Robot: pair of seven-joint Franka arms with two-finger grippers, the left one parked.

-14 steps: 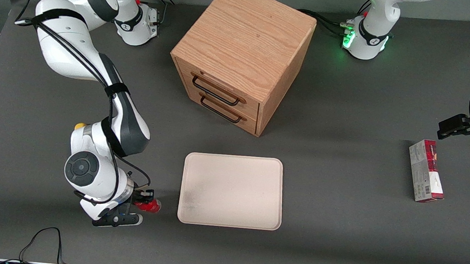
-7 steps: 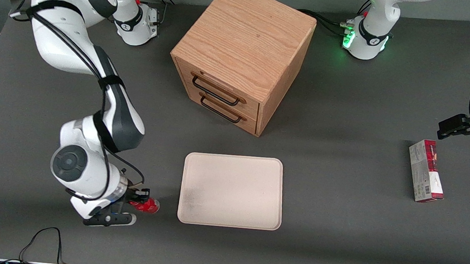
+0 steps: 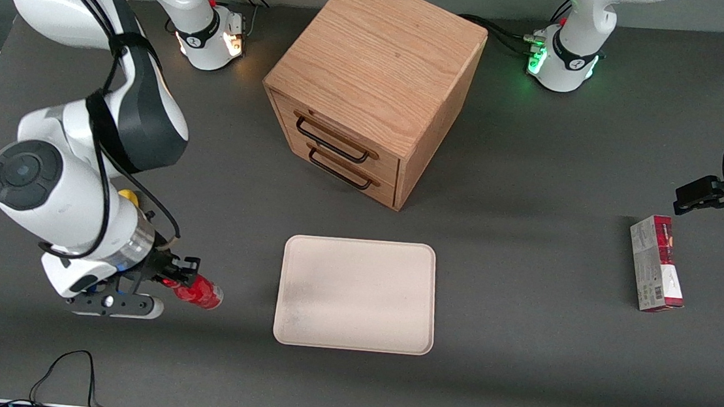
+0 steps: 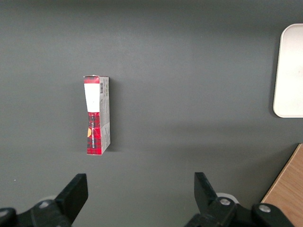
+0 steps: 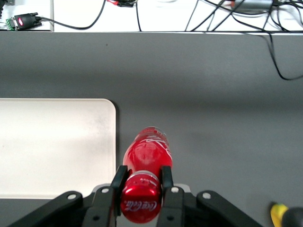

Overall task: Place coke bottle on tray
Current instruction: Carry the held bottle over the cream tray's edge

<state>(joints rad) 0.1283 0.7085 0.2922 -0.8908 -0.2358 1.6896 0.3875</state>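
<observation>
The red coke bottle (image 3: 198, 294) (image 5: 146, 163) hangs lifted above the table, held at its red cap end. My right gripper (image 3: 175, 277) (image 5: 141, 182) is shut on it, one black finger pressed on each side of the neck. The cream-beige tray (image 3: 357, 293) (image 5: 52, 146) lies flat on the table beside the bottle, toward the parked arm's end, with a gap of bare table between them. Nothing lies on the tray.
A wooden two-drawer cabinet (image 3: 372, 86) stands farther from the front camera than the tray. A red-and-white carton (image 3: 655, 263) (image 4: 97, 115) lies toward the parked arm's end of the table. A yellow object (image 3: 128, 197) (image 5: 278, 211) peeks out under the working arm.
The right arm has risen and swung away from the tray, lifting the coke bottle off the table. The gripper has closed on the bottle.
</observation>
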